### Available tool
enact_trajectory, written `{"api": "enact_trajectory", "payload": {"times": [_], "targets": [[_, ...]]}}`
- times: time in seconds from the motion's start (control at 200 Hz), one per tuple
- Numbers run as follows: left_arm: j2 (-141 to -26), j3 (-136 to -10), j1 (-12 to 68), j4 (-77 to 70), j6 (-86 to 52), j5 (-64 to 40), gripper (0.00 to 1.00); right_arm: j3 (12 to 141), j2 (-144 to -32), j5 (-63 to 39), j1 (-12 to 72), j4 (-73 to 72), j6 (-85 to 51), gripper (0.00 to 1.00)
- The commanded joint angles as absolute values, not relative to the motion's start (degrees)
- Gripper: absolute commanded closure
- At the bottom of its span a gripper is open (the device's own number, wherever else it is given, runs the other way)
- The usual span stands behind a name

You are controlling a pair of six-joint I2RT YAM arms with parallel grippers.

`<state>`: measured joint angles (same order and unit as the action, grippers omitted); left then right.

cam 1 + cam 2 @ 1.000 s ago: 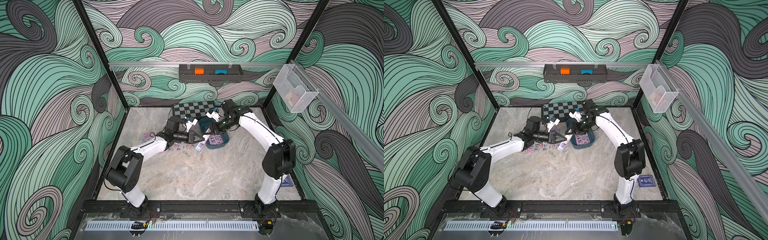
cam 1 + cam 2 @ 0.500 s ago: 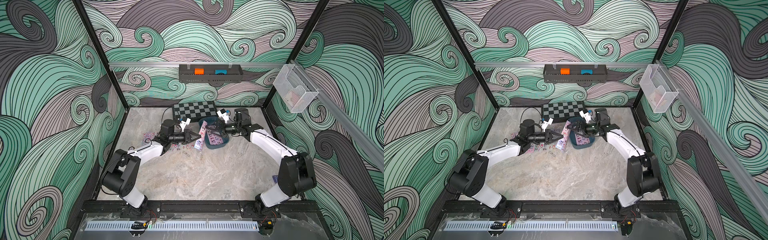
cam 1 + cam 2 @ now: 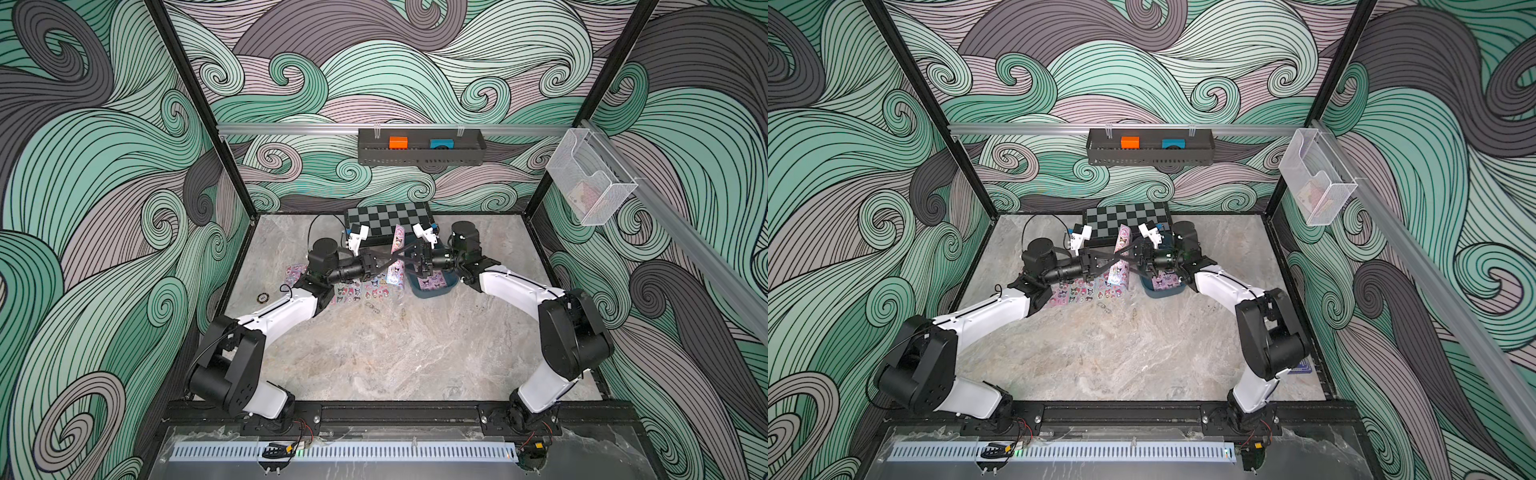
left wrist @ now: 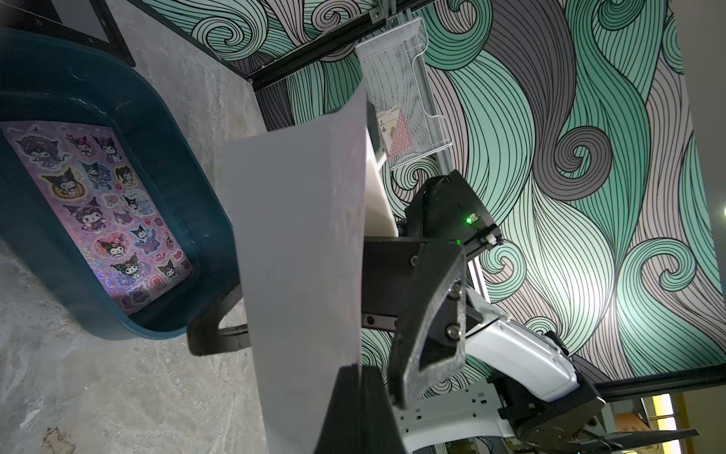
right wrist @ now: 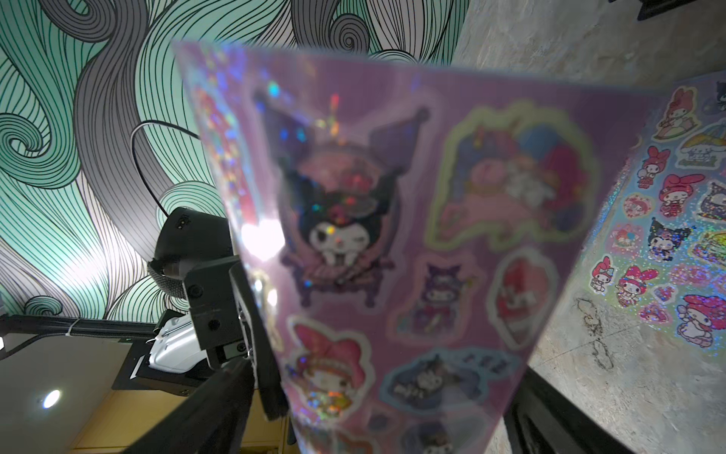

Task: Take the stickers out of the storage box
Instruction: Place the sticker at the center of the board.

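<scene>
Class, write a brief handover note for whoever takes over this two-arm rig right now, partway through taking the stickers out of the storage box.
Left gripper shut on one pink-purple glossy sticker sheet, held upright above the grey marbled table.
Right gripper open, jaws either side of that sheet, not clamping it.
Shallow dark teal plastic tub sits by the right arm; at least one purple cartoon sheet lies flat inside.
Done: other sticker sheets lie flat on the table by the left arm.
Left: probably lay the held sheet down, then lift out what the tub holds.

Swirling teal-and-grey wave-patterned walls (image 3: pixel 395 75) enclose a marbled grey floor (image 3: pixel 395 353).
</scene>
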<state>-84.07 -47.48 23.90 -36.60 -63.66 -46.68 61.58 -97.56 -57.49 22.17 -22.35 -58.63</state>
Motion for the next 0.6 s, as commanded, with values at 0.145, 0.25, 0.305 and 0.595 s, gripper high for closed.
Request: {"api": "enact_trajectory", "payload": {"times": [0.145,0.25,0.305,0.595], "targets": [[-82.00,-45.57,22.10,-33.12,-60.91,-44.70,1.00,59.74,-97.94,-61.08,22.28,-38.69,-69.68,0.04],[-81.96,-44.24,20.76,-32.39,-60.27,-44.73,1.00,59.49,-96.79,-60.67,22.24,-35.02,-67.05,0.09],[-82.00,-43.62,20.25,-31.92,-59.73,-44.66,1.00,59.63,-96.14,-59.67,22.32,-31.36,-64.60,0.20],[-82.00,-42.15,18.43,-30.46,-58.36,-44.17,1.00,64.16,-93.38,-51.32,24.40,-7.98,-48.97,0.50]]}}
